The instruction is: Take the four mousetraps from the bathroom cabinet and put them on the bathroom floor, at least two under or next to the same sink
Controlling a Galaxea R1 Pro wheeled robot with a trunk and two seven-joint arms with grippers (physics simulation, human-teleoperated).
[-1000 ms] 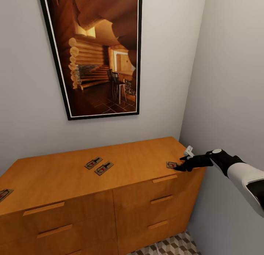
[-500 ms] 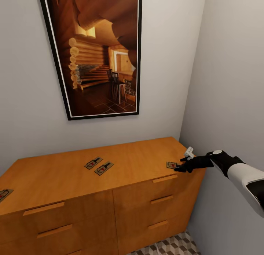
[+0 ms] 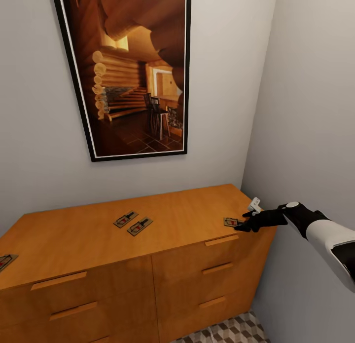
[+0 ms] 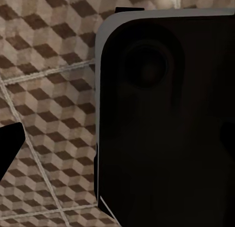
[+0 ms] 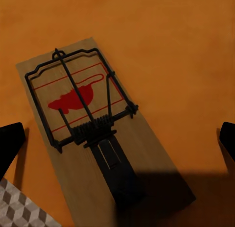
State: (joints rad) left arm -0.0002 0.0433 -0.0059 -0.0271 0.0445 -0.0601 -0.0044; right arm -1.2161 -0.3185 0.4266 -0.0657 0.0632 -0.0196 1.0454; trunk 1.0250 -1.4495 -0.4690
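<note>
Four mousetraps lie on top of the orange-brown cabinet (image 3: pixel 187 212): two side by side mid-top (image 3: pixel 125 218) (image 3: pixel 140 226), one at the far left edge (image 3: pixel 5 260), and one near the right front corner (image 3: pixel 230 221). My right gripper (image 3: pixel 245 225) hovers just at that right mousetrap, open. In the right wrist view the mousetrap (image 5: pixel 93 124) with its wire and red spot lies flat between my spread black fingertips (image 5: pixel 10 143), untouched. My left gripper (image 4: pixel 117 143) hangs open over the cube-patterned bathroom floor (image 4: pixel 49 65). The bathroom sink is out of view.
A large framed cabin picture (image 3: pixel 128 71) hangs on the wall behind the cabinet. The grey side wall (image 3: pixel 315 111) stands close to the cabinet's right end and my right arm. A patch of tiled floor (image 3: pixel 222 330) shows below the drawers. A dark robot part (image 4: pixel 166 124) blocks much of the left wrist view.
</note>
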